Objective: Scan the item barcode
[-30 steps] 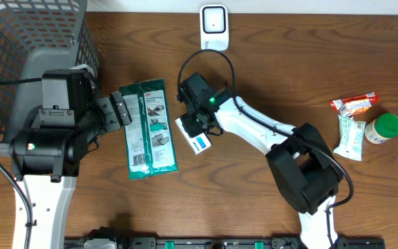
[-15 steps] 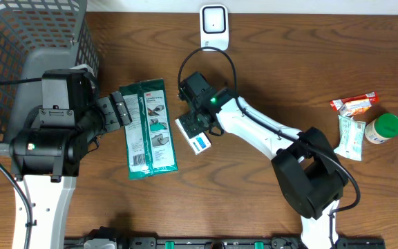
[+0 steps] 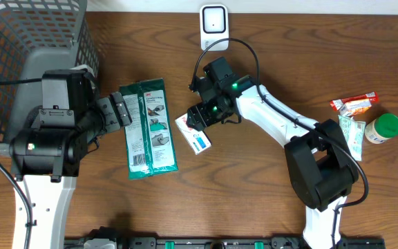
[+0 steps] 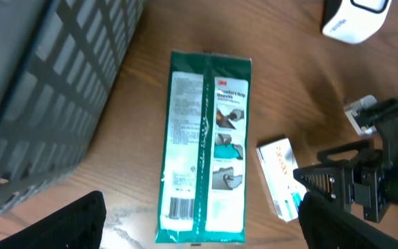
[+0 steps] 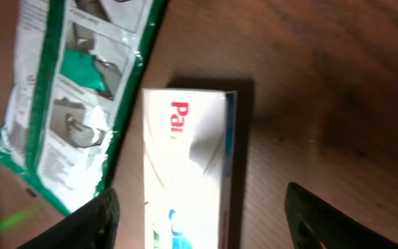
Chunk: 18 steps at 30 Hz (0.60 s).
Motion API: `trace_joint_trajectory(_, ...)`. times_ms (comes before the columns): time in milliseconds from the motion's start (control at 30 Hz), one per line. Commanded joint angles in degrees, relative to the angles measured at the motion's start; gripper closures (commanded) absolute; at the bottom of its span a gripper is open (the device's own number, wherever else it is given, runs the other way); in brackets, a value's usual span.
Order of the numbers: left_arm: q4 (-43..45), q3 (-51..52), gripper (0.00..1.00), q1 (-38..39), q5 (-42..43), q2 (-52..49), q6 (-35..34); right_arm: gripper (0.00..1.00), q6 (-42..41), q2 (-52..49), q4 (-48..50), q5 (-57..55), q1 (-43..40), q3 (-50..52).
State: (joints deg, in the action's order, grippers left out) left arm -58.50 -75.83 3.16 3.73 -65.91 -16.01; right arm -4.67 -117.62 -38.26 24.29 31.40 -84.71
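The small white box [image 3: 193, 135] is lying flat near the middle of the table [image 3: 275, 62], just beside the green packet [image 3: 148, 128]. The right gripper [image 3: 200, 116] is hanging over the box with its fingers wide apart, not holding it. The left gripper [image 3: 121, 111] is waiting at the packet's left side, fingers wide apart, holding nothing. The white scanner [image 3: 213, 26] is sitting at the table's far edge.

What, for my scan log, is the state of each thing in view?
Green-and-white flat plastic packet: lying flat, barcode up.
Small white cardboard box: lying flat, ungripped.
White barcode scanner: standing upright.
Green-lidded jar: upright, lid on.
Left gripper: open, empty.
Right gripper: open, empty.
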Motion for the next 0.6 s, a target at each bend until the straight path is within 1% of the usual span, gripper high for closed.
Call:
trace_joint_trajectory(0, -1.0, -1.7, 0.1, -0.2, 6.8, 1.7, 0.7, 0.31, 1.1, 0.2, -0.9, 3.2, -1.7, -0.7)
trace_joint_trajectory(100, -1.4, -1.7, 0.1, -0.2, 6.8, 2.7, 0.8, 0.31, 1.1, 0.2, -3.0, 3.2, -2.6, -0.7)
trace_joint_trajectory(200, -5.0, -1.7, 0.1, -0.2, 6.7, 3.3, 1.2, 0.32, 1.1, 0.2, -4.3, 3.5, -3.9, -0.7)
trace_joint_trajectory(267, -6.2, -1.7, 0.1, -0.2, 6.7, 3.4, 1.2, 0.32, 1.1, 0.2, -4.3, 5.3, -4.9, -0.7)
trace_joint_trajectory(367, -6.2, -1.7, 0.1, -0.2, 6.7, 3.3, 1.2, 0.35, 2.4, 0.2, -4.3, 11.5, -6.6, -0.7)
trace_joint_trajectory(500, -6.2, -1.7, 0.1, -0.2, 6.8, 3.1, 1.2, 0.37, 3.1, 0.2, -6.0, 12.5, -8.6, -0.7)
trace_joint_trajectory(533, -5.8, -1.7, 0.01, -0.2, 7.4, 3.1, 1.2, 0.37, 3.1, 0.2, -6.4, 12.5, -9.3, -0.7)
trace_joint_trajectory(567, -5.1, -1.7, 0.01, -0.2, 7.8, 3.1, 1.2, 0.37, 3.1, 0.2, -6.7, 12.5, -9.8, -0.7)
